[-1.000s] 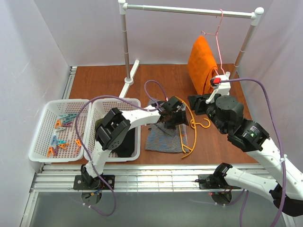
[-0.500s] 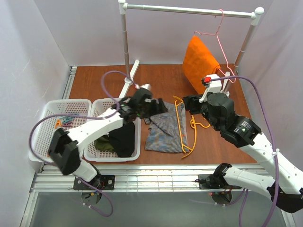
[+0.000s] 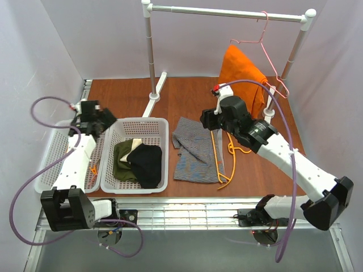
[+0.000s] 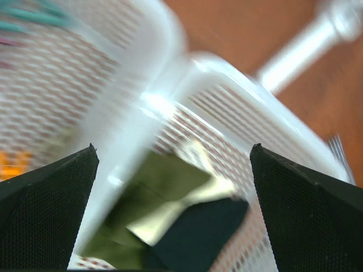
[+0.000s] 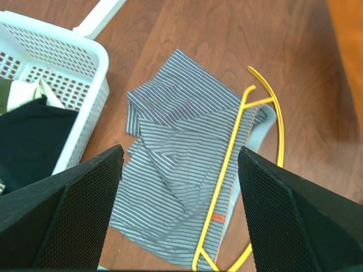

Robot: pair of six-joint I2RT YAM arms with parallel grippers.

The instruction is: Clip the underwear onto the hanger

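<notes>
Grey striped underwear (image 5: 170,170) lies rumpled, yellow hanger (image 5: 226,169) across it; left tool (image 4: 173,148) and right tool (image 5: 180,150) spread.

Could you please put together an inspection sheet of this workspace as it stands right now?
Surface: brown wooden table.
Job's things: striped underwear spread flat on the table; yellow hanger lying across its right side, nothing clipped.
Clutter: white basket holding black and olive clothes; second basket beside it, largely hidden by the left arm.
Grippers: left tool open and empty above the baskets; right tool open and empty above the underwear.
Cables: purple left cable and right cable, both looping clear of the job's things.
Surroundings: white walls; white rail with a pink hanger carrying an orange cloth.
</notes>
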